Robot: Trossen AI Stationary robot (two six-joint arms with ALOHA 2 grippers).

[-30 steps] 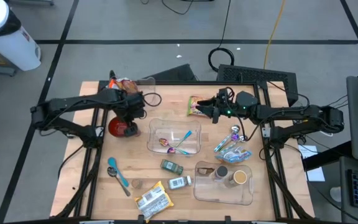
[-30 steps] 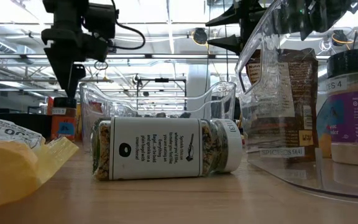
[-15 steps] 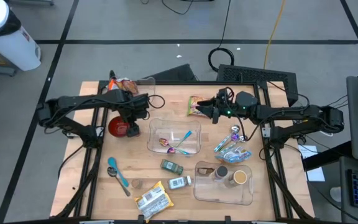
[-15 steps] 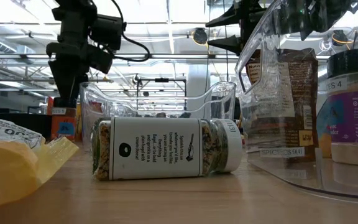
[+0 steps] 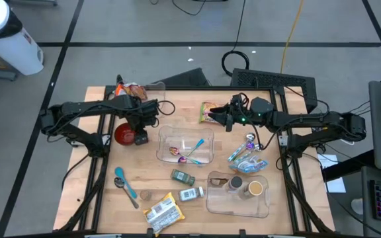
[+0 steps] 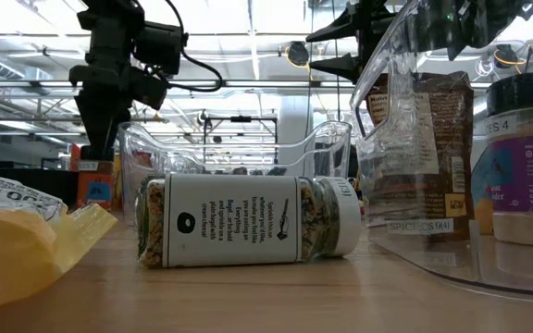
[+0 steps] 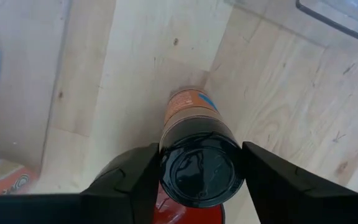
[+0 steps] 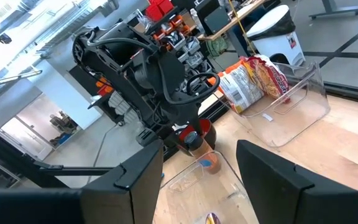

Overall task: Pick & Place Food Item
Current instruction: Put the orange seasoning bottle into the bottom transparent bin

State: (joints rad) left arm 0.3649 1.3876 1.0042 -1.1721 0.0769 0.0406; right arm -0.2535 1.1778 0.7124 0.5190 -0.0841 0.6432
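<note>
Pick begun, placing undone: left pincer [image 7: 199, 180] shut round the jar [image 7: 197, 158], standing on the desk [image 7: 123, 68]; right pincer [image 8: 197, 180] half-open, empty, idle.

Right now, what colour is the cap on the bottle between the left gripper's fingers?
Black, on the bottle; the left wrist view shows it best.

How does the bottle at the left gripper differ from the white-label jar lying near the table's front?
The black-capped bottle stands upright, clamped at its cap by the left gripper. The white-label jar lies on its side, untouched. The bottle's label is orange, while the jar's is white with dark print. Both are small seasoning containers.
</note>
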